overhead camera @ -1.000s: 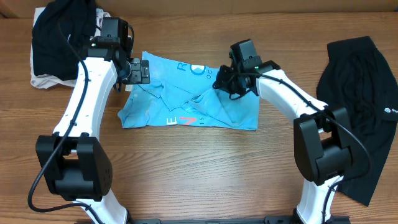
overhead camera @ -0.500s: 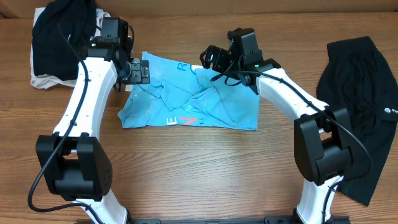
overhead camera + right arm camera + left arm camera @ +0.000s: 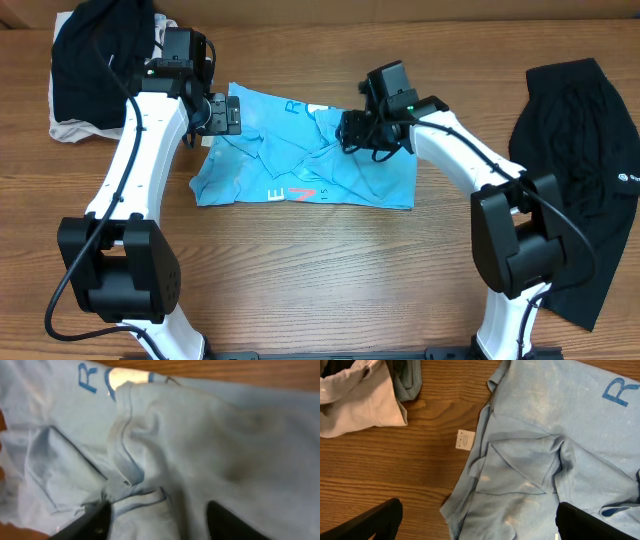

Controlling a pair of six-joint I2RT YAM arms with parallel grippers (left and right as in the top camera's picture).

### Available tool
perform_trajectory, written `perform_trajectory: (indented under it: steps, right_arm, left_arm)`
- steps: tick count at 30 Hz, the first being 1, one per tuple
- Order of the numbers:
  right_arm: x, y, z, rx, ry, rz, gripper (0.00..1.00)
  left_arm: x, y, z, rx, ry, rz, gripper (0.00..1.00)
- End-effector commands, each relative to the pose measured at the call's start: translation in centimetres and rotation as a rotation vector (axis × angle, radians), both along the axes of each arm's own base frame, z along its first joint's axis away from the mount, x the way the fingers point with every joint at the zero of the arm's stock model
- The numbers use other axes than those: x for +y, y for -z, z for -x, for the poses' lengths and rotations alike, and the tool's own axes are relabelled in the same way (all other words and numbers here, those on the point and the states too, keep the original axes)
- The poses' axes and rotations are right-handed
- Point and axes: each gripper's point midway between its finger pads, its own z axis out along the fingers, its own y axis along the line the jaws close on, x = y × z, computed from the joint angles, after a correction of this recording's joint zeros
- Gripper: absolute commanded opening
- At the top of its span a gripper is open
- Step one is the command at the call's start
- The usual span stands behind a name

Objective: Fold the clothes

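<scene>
A light blue T-shirt point(image 3: 300, 150) with blue print lies crumpled at the table's middle. My left gripper point(image 3: 225, 115) hovers open over the shirt's upper left edge. In the left wrist view its fingers point(image 3: 477, 522) are wide apart above the shirt point(image 3: 545, 460), holding nothing. My right gripper point(image 3: 350, 130) is low on the shirt's upper middle, by the collar. In the right wrist view its fingers point(image 3: 157, 520) are spread, with a raised fold of the shirt point(image 3: 200, 435) between them.
A black garment point(image 3: 580, 150) lies at the right edge. A pile of black and pale clothes point(image 3: 95, 60) sits at the back left; its beige cloth point(image 3: 355, 400) and a small white tag point(image 3: 465, 439) show in the left wrist view.
My right gripper rose up and to the left with shirt fabric bunched under it, then came back down onto the shirt's upper middle. The left arm has not moved.
</scene>
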Motion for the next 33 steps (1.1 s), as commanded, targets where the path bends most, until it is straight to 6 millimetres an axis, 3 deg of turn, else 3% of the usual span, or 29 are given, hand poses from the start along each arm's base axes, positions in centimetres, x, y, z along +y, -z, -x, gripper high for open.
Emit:
perform_trajectory:
  steps: [1,7,20,28,33]
  right_arm:
    - [0.9,0.1,0.6,-0.043,-0.101,0.027,0.52]
    - [1.2,2.3,1.0,-0.011,-0.129,0.040,0.50]
    - [1.0,2.2,0.6,-0.052,-0.178,0.067,0.47]
    - [1.3,2.4,1.7,-0.037,-0.256,0.059,0.04]
    - [1.0,1.0,1.3,-0.040,-0.249,0.034,0.04]
  left_arm:
    - [0.4,-1.1,-0.6,-0.033,0.006,-0.013,1.00]
    - [0.5,-1.1,-0.6,-0.033,0.006,-0.013,1.00]
    - [0.5,-1.1,-0.6,-0.033,0.006,-0.013,1.00]
    - [0.5,-1.1,-0.6,-0.034,0.006,-0.013,1.00]
    - [0.5,-1.1,-0.6,-0.034,0.006,-0.014,1.00]
